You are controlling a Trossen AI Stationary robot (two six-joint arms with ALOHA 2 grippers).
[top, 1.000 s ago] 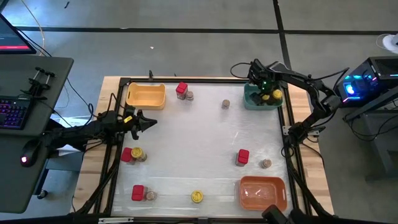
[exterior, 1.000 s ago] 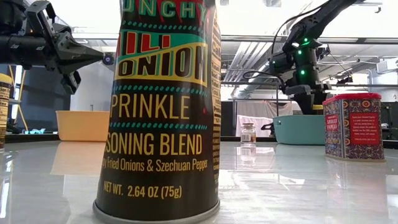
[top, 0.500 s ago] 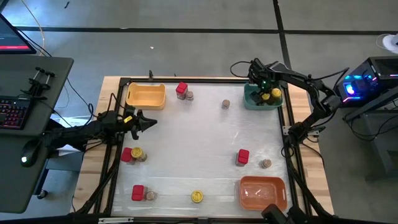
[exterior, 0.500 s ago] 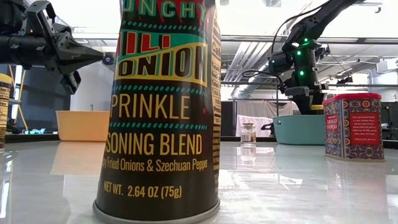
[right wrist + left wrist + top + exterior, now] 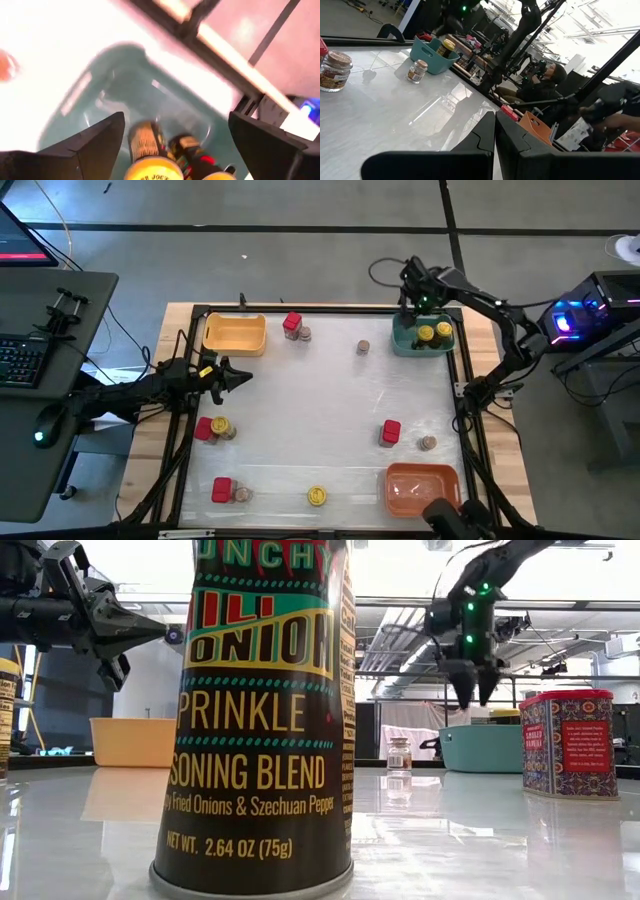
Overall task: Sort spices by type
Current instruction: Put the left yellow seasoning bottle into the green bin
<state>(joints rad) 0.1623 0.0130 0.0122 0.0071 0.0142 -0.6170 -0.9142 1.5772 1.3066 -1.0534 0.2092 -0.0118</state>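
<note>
Two yellow-lidded jars (image 5: 432,333) stood in the teal tray (image 5: 405,340) at the table's far right corner; the yellow tray (image 5: 234,334) sat at far left, the orange tray (image 5: 422,488) at near right, other spices scattered between, one boxy tin (image 5: 390,432) mid-right

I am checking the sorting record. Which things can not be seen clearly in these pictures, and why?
- Teal tray, right wrist view: motion blur; jar labels unreadable, lids cut off by the edge.
- Teal tray, low view: its wall hides the jars inside.
- Tall spice can, low view: fills the foreground and hides the table's middle; its name is cut off.
- Small jars beside the red tins, high view: too small to tell the kind.
</note>
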